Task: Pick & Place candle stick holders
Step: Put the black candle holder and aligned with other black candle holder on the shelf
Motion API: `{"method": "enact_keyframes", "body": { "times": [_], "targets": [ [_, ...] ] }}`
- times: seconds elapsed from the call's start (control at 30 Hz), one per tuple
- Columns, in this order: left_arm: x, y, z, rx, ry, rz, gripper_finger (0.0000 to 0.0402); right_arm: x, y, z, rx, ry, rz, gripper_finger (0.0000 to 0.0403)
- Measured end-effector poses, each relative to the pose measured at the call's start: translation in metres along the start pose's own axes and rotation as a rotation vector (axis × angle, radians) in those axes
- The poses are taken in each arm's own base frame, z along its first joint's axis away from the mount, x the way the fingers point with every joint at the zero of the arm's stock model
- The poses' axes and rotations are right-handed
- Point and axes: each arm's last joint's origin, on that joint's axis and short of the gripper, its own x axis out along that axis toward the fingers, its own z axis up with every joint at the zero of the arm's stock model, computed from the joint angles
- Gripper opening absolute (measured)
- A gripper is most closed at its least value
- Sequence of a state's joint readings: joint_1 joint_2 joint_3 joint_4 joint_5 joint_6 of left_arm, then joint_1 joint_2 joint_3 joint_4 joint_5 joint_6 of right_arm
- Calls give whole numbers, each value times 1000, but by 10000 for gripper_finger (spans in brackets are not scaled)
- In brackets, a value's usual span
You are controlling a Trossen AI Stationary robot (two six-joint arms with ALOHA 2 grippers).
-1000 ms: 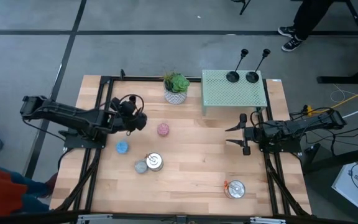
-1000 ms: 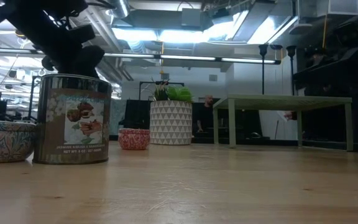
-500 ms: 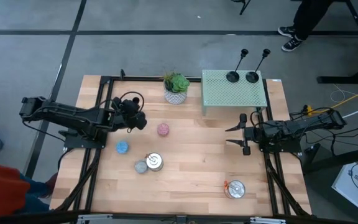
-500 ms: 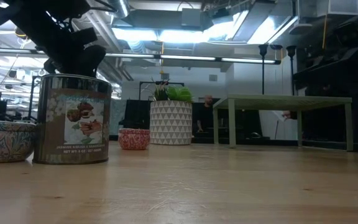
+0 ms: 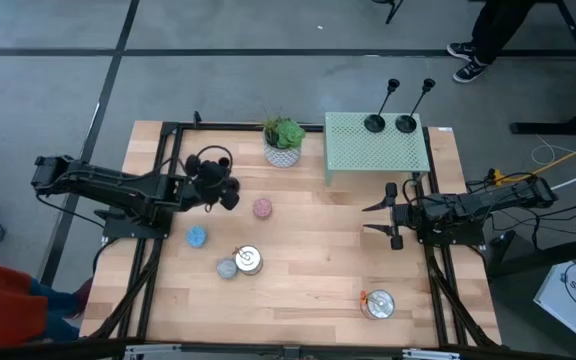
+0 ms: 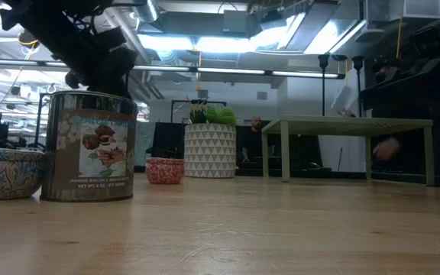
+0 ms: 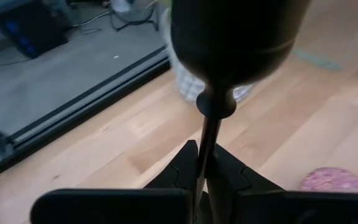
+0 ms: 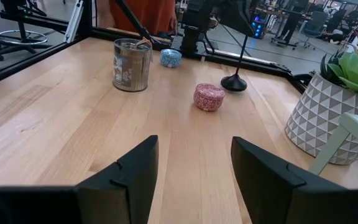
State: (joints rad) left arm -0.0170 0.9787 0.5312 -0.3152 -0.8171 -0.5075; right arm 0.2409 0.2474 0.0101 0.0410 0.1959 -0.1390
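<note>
Left end effector (image 7: 205,167) clamped on the thin stem of a black candle stick holder (image 7: 211,118) at the table's (image 5: 318,260) left rear, near the pink candle (image 5: 262,208). Looks rigid, base-heavy, slick: likely to pivot unless pinched low on the stem. Right end effector (image 8: 194,163) idle, fingers apart.

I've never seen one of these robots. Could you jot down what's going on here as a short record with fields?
Job: moving black candle holders
Left gripper: shut on the thin stem of a holder, near the table's back left
Right gripper: open, empty, waiting at the right side
Already placed: two holders on the green stand
Also on table: plant pot, pink candle, blue candle, tins
</note>
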Motion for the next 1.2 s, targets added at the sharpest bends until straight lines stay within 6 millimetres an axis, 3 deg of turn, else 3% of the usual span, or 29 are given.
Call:
{"method": "enact_keyframes", "body": {
  "times": [0.3, 0.77, 1.2],
  "targets": [
    [-3, -10, 20, -33, -102, -145, 10, 0, 0, 0, 0, 0, -1, 204],
    [-18, -26, 80, 13, -206, -220, 10, 0, 0, 0, -15, 0, -3, 204],
    [15, -56, 145, 164, -193, -278, 10, 0, 0, 0, -26, -1, -3, 204]
  ]
}}
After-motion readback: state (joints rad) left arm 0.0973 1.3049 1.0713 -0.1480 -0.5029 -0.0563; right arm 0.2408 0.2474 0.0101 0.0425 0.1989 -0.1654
